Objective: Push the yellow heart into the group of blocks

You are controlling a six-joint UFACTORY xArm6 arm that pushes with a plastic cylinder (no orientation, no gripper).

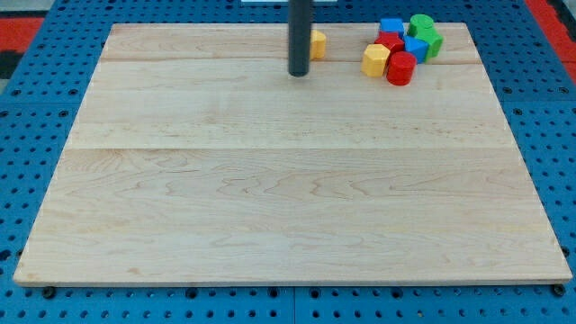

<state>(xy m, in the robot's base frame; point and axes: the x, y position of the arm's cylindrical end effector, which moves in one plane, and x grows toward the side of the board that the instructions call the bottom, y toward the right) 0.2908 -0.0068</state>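
Our arm carries no gripper; it ends in a straight dark rod, so no jaw state applies. Our tip (298,74) rests on the wooden board (288,198) near the view's top edge, slightly right of centre. The yellow heart (317,43) sits just beside the rod on the view's right; the rod hides its left part, so its shape is not fully resolved, and we cannot tell whether the rod touches it. The group of blocks lies well apart from the heart, toward the view's top right corner. It comprises a yellow block (375,60) on the group's left, a red cylinder (400,68) at its lower edge, a red block (391,41) above these, a blue block (391,25) at the top, a second blue block (416,47) in the middle, and two green blocks (421,23) (433,41) on the right. The blocks in the group stand touching or just beside one another. A blue perforated table (36,135) surrounds the board.
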